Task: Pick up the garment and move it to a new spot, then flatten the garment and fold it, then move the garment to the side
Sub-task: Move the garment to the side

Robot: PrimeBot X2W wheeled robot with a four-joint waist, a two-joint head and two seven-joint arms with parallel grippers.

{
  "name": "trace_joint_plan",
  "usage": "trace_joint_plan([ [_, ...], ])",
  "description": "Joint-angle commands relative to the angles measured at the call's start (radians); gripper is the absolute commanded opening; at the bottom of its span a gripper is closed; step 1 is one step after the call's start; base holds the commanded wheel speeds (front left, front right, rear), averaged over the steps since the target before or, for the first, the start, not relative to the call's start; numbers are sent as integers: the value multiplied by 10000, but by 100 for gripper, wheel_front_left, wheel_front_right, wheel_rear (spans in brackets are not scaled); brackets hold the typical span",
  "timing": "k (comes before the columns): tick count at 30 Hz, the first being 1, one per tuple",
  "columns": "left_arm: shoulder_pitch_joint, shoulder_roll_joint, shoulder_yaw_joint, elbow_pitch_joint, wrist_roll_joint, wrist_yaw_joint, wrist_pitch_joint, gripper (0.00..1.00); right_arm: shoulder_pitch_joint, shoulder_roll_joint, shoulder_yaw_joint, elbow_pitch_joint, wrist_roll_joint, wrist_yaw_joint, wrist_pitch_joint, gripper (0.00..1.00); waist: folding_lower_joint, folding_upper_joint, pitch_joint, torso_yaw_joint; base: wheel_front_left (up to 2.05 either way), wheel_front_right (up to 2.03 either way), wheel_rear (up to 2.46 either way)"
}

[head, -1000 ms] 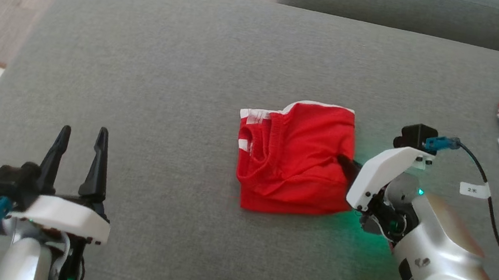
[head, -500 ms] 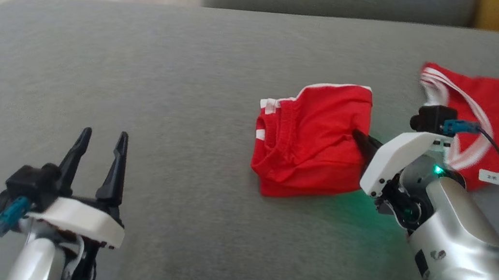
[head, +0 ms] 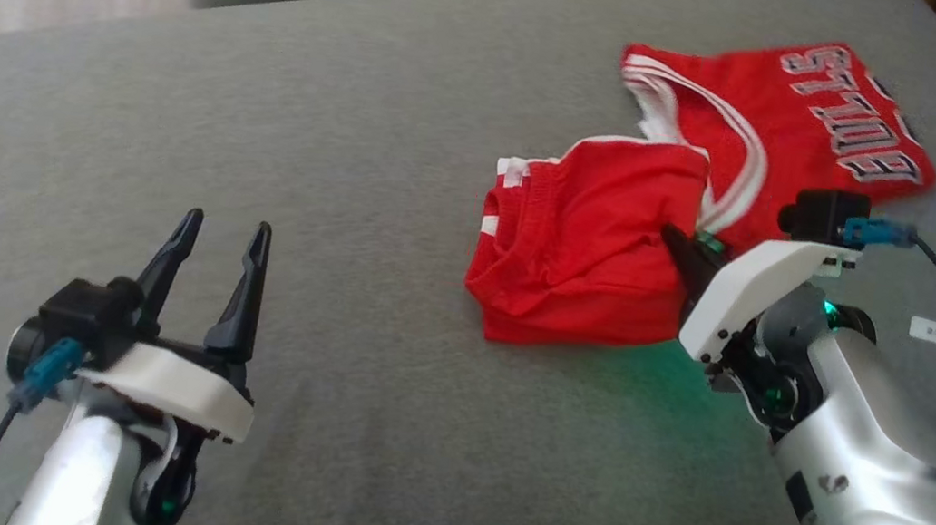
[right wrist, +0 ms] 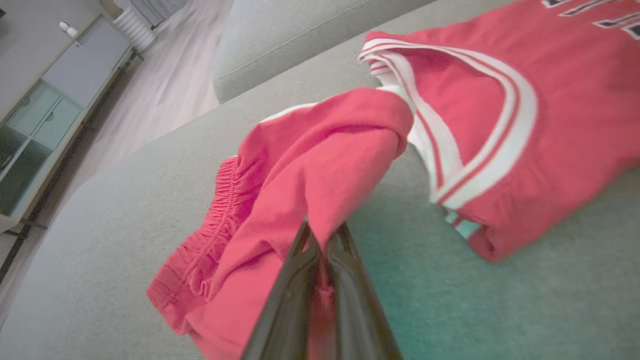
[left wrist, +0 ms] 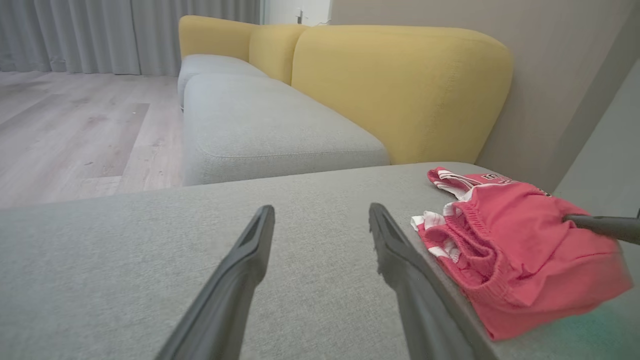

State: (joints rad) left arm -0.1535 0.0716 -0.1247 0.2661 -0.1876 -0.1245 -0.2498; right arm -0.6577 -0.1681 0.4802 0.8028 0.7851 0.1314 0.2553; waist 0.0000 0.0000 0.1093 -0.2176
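Observation:
The garment (head: pixel 583 260) is a folded pair of red shorts with white trim, lying on the grey sofa seat (head: pixel 374 149). My right gripper (head: pixel 675 238) is shut on its right edge; in the right wrist view the red cloth (right wrist: pixel 300 170) is pinched between the two dark fingers (right wrist: pixel 292 270) and lifted slightly. The left wrist view shows the shorts (left wrist: pixel 515 250) at the right. My left gripper (head: pixel 223 234) stands open over bare cushion at the lower left, well apart from the shorts, nothing between its fingers (left wrist: pixel 240 280).
A red jersey (head: pixel 772 122) with white stripes and lettering lies flat just beyond the shorts, right side of the seat; it also appears in the right wrist view (right wrist: pixel 525 100). A yellow backrest (left wrist: pixel 400 85), another grey cushion (left wrist: pixel 265 125) and wooden floor (left wrist: pixel 75 130) lie further off.
The head camera has turned right, bringing the jersey fully into view. My right gripper, still shut on the shorts, has carried them close beside the jersey. The left gripper stays open.

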Motion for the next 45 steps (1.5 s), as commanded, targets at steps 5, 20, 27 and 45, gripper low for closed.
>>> trace_joint_plan([
  [5,-682,369,249,-312,-57,-59,-120,100,-22,-149,-85,-686,32,-7,-70,0,0,0,304,-474,0,0,0],
  [20,-1193,829,257,-430,-149,-60,-120,100,-1762,-1108,76,-1395,-860,-7,383,0,0,0,1699,213,0,0,0],
  [27,-1530,1012,160,-442,-237,-61,-120,100,-2811,-2363,157,-1421,-1353,-7,866,0,0,0,2419,546,0,0,0],
  [45,-1976,1060,61,-407,-315,-61,-120,100,-3396,-4131,-753,-1797,-3998,-7,1663,49,0,0,3260,696,0,0,0],
])
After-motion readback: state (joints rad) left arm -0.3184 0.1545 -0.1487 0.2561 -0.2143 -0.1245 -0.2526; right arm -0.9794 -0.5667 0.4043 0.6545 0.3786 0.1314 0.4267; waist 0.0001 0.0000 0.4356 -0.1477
